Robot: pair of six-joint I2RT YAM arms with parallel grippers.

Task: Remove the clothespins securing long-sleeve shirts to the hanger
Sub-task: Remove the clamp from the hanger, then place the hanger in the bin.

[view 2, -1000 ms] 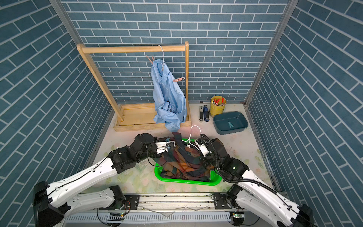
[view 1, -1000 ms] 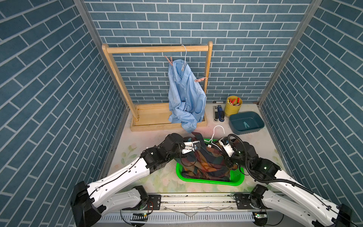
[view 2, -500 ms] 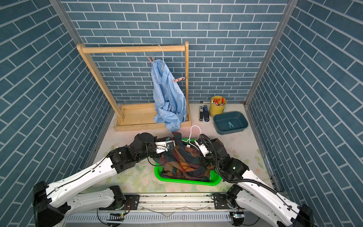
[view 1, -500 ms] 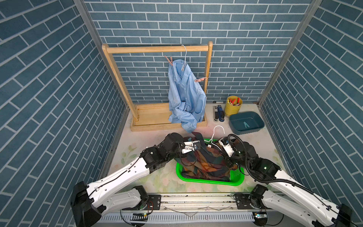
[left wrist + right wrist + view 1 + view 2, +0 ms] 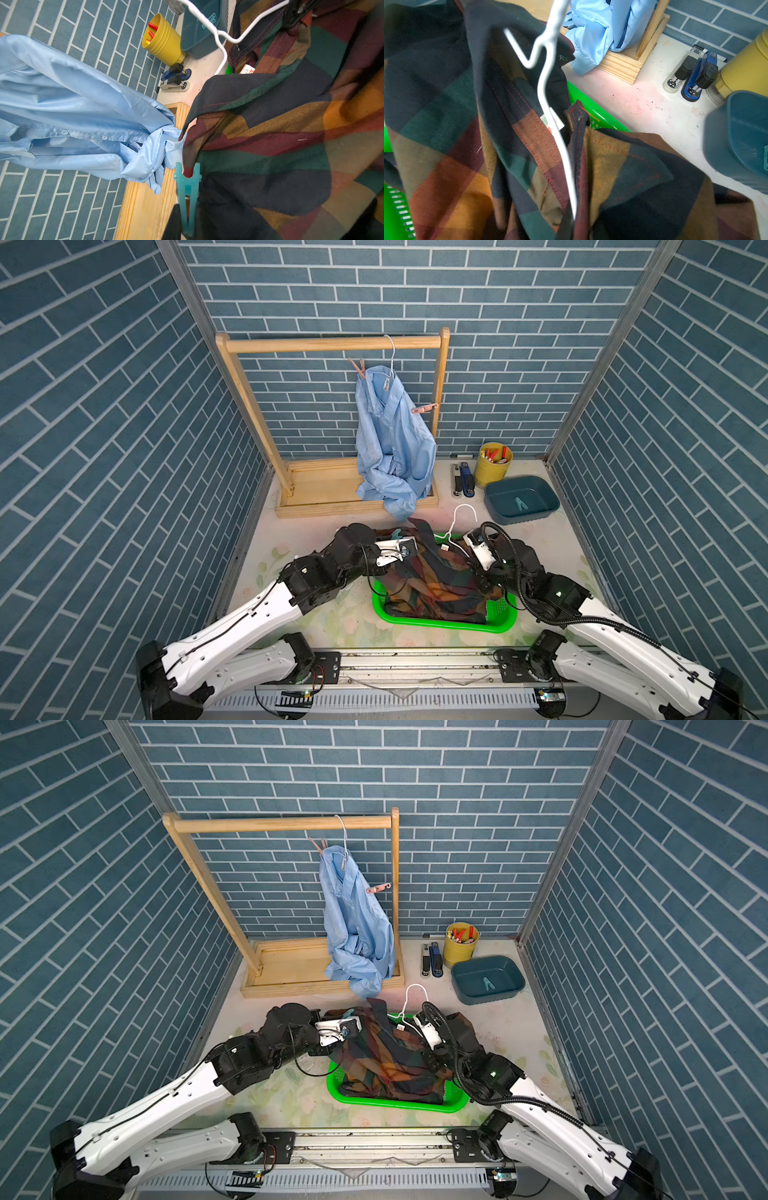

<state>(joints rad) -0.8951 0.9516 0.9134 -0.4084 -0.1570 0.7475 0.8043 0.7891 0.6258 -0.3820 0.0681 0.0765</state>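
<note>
The teal peg (image 5: 188,197) sits on the edge of the plaid shirt (image 5: 280,128), its tip spread around a fold of cloth. Its tail runs down into my left gripper (image 5: 185,232), whose jaws are pinched on it at the shirt's far left corner. The shirt hangs on a white hanger (image 5: 560,145), hook pointing far. The wire runs down into my right gripper (image 5: 572,226) on the shirt's right side. Those jaws are closed tight on the wire, though bunched cloth hides the fingers themselves. The rest of the shirt slumps into the green basket (image 5: 498,624), near and centre on the table. Just past the shirt's far tip, the hem of the blue shirt (image 5: 395,439) droops over the near edge of the wooden rack (image 5: 332,344) at the far wall. That shirt hangs from the rail on another hanger (image 5: 390,352) and carries two pink pegs. One pink peg (image 5: 358,366) is up at its left shoulder by the hook, and the other pink peg (image 5: 424,408) is lower on the right, sticking out toward the rack's post. To the far right stands a blue tub (image 5: 540,514) with a second teal peg (image 5: 519,502) lying in it. A yellow cup (image 5: 492,468) holding red sticks stands just beyond the tub, and two staplers (image 5: 462,481) lie left of the cup.
</note>
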